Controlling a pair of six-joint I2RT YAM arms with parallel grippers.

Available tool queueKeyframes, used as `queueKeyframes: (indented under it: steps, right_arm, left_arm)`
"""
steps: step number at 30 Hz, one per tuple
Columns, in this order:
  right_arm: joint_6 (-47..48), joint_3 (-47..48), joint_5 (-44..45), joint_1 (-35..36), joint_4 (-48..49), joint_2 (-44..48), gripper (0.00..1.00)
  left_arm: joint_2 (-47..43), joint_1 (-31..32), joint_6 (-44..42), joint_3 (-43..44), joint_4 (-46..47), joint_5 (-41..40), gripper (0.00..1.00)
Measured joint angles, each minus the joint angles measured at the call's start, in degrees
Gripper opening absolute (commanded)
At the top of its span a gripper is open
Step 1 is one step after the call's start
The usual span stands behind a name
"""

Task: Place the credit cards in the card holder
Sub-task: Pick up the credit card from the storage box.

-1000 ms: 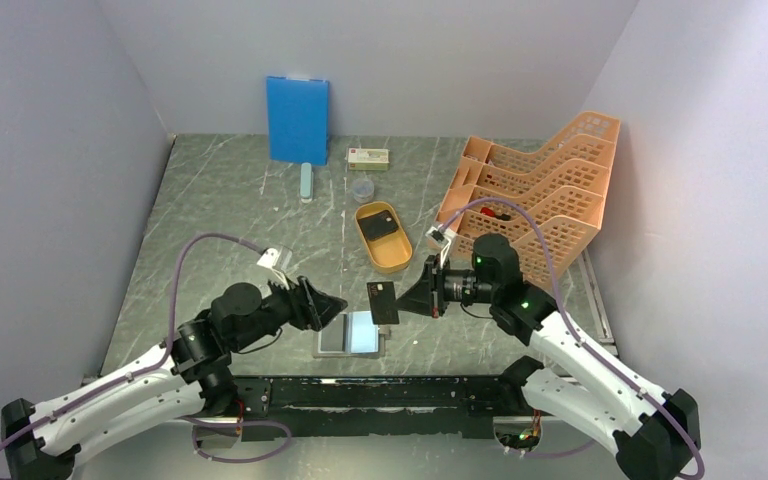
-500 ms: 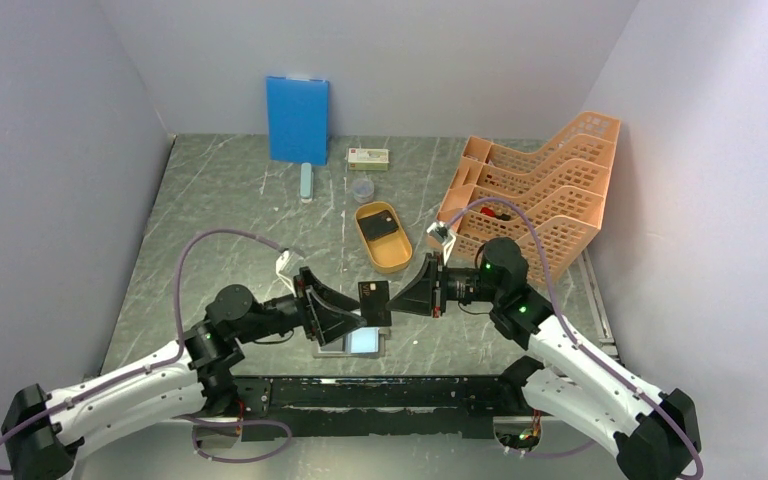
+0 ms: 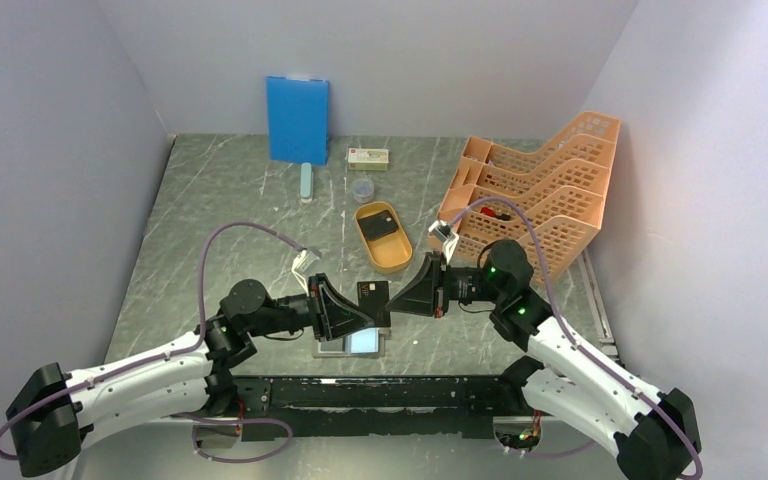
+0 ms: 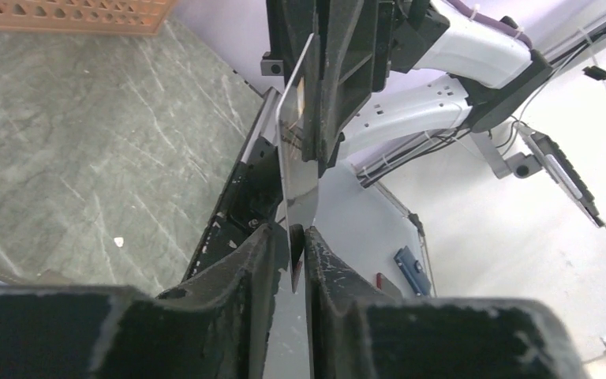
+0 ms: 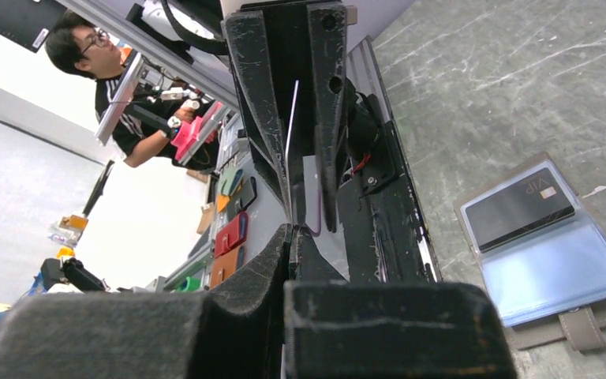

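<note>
Right jaws: pressed together on 1 credit card (image 3: 375,297), holding it on edge in the air.
Left jaws: narrowed around the opposite edge of that card; you cannot tell from these views whether they press on it yet.
Card position: high above the card holder (image 3: 352,343), not touching it.
Card holder: lying open on the tabletop (image 3: 230,220) at the near edge, with 1 dark card (image 5: 521,213) already in a pocket.
Remaining cards: a dark stack (image 3: 379,226) in the orange tray (image 3: 394,266), well apart behind; count unclear.
Step in hand: most likely a handover between your 2 arms.
Next move: make the left grip firm before the right lets go. Then lay the card flat and square its edge to a free pocket mouth.
</note>
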State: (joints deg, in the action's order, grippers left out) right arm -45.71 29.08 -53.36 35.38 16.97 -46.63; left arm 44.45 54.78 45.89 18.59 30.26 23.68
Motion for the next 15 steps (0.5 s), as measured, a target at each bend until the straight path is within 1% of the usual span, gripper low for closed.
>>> queueKeyframes:
  steps: [3, 5, 6, 8, 13, 15]
  right_arm:
    - [-0.72, -0.61, 0.17, 0.13, 0.74, 0.0, 0.0]
    - [-1.03, -0.66, 0.48, 0.24, 0.81, -0.02, 0.0]
    - [-1.2, -0.66, 0.72, 0.26, 0.9, -0.07, 0.0]
    - [-1.86, -0.66, 0.94, 0.26, 1.6, -0.24, 0.05]
    - [-2.75, -0.66, 1.33, 0.48, 2.58, -0.79, 0.19]
    - [-2.95, -0.66, 1.4, 0.9, 2.51, -1.16, 0.22]
  left_arm:
    - [0.76, 0.0, 0.63, -0.02, 1.22, 0.61, 0.1]
    - [0.98, 0.0, 1.01, 0.0, 1.9, 0.98, 0.06]
    - [1.03, 0.0, 1.14, 0.0, 2.19, 1.18, 0.05]
    - [1.03, 0.0, 1.33, 0.0, 2.82, 1.44, 0.05]
    - [1.14, 0.0, 1.49, 0.0, 3.39, 1.44, 0.05]
    - [1.33, 0.0, 1.53, -0.02, 3.69, 1.44, 0.05]
